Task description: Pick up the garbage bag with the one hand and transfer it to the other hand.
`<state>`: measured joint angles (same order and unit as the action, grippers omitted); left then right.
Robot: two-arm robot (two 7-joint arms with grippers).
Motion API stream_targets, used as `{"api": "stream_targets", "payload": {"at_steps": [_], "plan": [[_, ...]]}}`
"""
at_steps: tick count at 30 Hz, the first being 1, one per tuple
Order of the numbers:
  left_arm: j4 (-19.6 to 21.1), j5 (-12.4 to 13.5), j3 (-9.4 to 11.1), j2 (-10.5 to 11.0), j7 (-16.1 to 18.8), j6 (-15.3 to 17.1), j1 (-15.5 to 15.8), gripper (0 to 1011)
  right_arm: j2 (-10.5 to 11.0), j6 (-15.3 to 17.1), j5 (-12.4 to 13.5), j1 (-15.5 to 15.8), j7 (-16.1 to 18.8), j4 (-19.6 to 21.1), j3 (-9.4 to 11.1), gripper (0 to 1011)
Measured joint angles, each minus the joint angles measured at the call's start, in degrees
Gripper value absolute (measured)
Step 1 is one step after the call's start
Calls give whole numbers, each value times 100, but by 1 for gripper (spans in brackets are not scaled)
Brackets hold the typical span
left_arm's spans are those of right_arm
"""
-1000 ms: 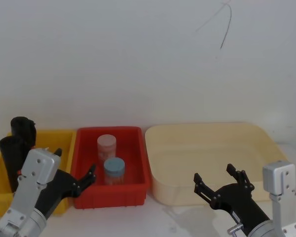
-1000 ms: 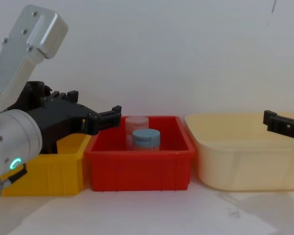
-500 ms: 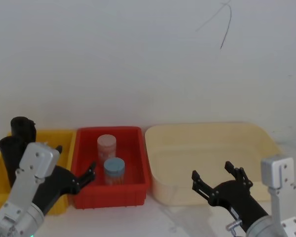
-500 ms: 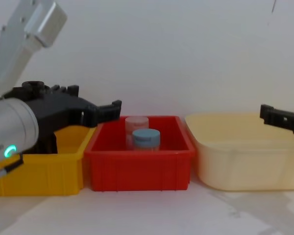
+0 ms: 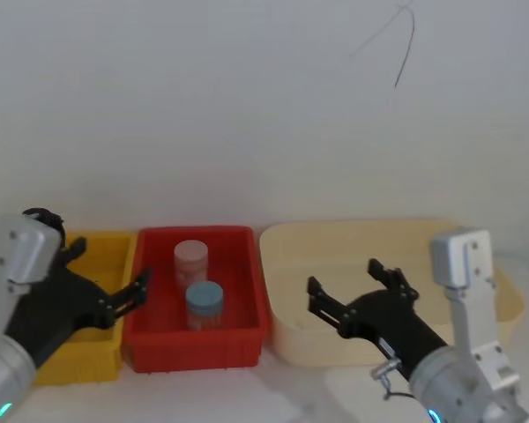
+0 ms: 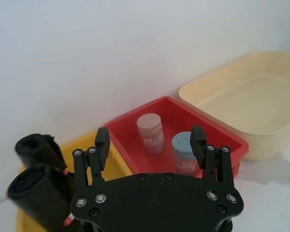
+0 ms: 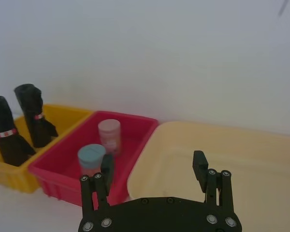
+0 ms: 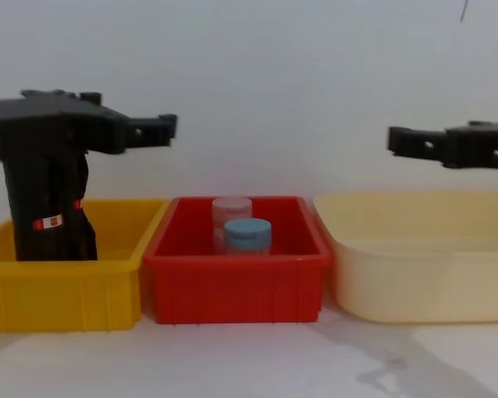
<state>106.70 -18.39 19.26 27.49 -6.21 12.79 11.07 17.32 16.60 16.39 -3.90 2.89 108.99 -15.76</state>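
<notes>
The garbage bag (image 7: 5, 129), a tall smooth black roll with a red-and-white band, stands in the yellow bin (image 7: 63, 116); it also shows as the garbage bag (image 8: 43, 203) and the garbage bag (image 6: 36, 191). A second black roll with a floppy top (image 7: 33, 113) stands just behind it. My left gripper (image 5: 108, 267) is open and empty, raised above the yellow bin's near side, level with the bag's top; left gripper (image 6: 150, 137), left gripper (image 8: 162, 128). My right gripper (image 5: 343, 278) is open and empty, raised over the cream tub; right gripper (image 7: 152, 164), right gripper (image 8: 398, 139).
A red bin (image 5: 247, 291) in the middle holds a pink-lidded jar (image 5: 191, 260) and a blue-lidded jar (image 5: 204, 301). A large cream tub (image 5: 286, 256) stands to the right. The three containers sit side by side against a white wall.
Both arms have risen. The left gripper lifted from in front of the yellow bin to the height of the bag's top. The right gripper rose and moved left over the cream tub.
</notes>
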Motion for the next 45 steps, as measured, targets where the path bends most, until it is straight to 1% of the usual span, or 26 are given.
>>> {"api": "stream_targets", "payload": {"at_steps": [1,3,4,5,6,7,8,9,10,12,13,14,15,17,18,19,20,22,23,24,29,31,33,35,39,45], "plan": [[130,-73,-113,61,-22,83,-92,1002,-29,121,-21,-68,-12,26,-49,1000],[239,-149,-218,113,-41,160,-180,1001,-74,245,-43,-145,-24,44,-120,1000],[345,-237,-329,168,-62,256,-278,1001,-114,363,-68,-219,-42,48,-178,1000],[392,-274,-386,198,-68,297,-326,1001,-134,443,-86,-255,-52,50,-208,1000],[440,-314,-446,227,-80,336,-378,1001,-134,443,-86,-255,-52,50,-208,1000],[502,-352,-529,267,-89,374,-452,1001,-190,560,-113,-339,-68,50,-274,1000],[587,-447,-657,322,-109,464,-562,1001,-237,681,-140,-418,-89,39,-339,1000],[623,-487,-722,350,-126,504,-618,1001,-287,812,-172,-494,-105,18,-405,1000],[656,-526,-785,376,-140,541,-674,1001,-287,812,-172,-494,-105,18,-405,1000],[780,-707,-1079,482,-192,664,-918,1001,-375,974,-215,-628,-136,-28,-509,1000],[801,-746,-1143,503,-211,698,-970,1001,-402,1020,-229,-666,-143,-53,-544,1000],[801,-746,-1143,503,-211,698,-970,1001,-431,1079,-244,-711,-150,-74,-584,1000],[838,-829,-1267,540,-239,739,-1067,1002,-487,1188,-282,-798,-169,-119,-649,1000],[864,-908,-1385,572,-267,771,-1169,1002,-545,1276,-315,-881,-184,-168,-709,1000],[882,-992,-1513,598,-297,791,-1243,1001,-612,1367,-349,-983,-197,-235,-784,1000],[888,-1028,-1565,607,-310,796,-1277,1001,-633,1396,-359,-1012,-200,-259,-805,1000],[890,-1096,-1653,620,-336,799,-1332,1002,-700,1493,-395,-1116,-217,-334,-872,1000],[890,-1128,-1695,626,-349,799,-1360,1002,-722,1513,-403,-1151,-220,-359,-891,1000],[879,-1198,-1780,634,-380,799,-1387,1002,-808,1629,-451,-1289,-232,-465,-972,1000],[848,-1255,-1845,637,-406,791,-1401,1002,-833,1656,-463,-1333,-235,-501,-996,1000],[694,-1414,-1956,639,-509,720,-1353,1001,-974,1826,-551,-1564,-252,-708,-1119,1000],[580,-1471,-1969,634,-562,675,-1271,1001,-1068,1895,-604,-1720,-265,-868,-1188,1000],[453,-1524,-1968,623,-621,619,-1181,1001,-1094,1908,-615,-1762,-267,-918,-1207,1000],[367,-1551,-1956,612,-657,582,-1114,1001,-1170,1949,-664,-1884,-276,-1061,-1258,1000],[109,-1608,-1896,566,-758,457,-910,1001,-1260,1981,-714,-2026,-285,-1250,-1311,1000],[-432,-1652,-1729,467,-918,246,-492,1002,-1376,2004,-783,-2206,-293,-1531,-1357,1000]]}}
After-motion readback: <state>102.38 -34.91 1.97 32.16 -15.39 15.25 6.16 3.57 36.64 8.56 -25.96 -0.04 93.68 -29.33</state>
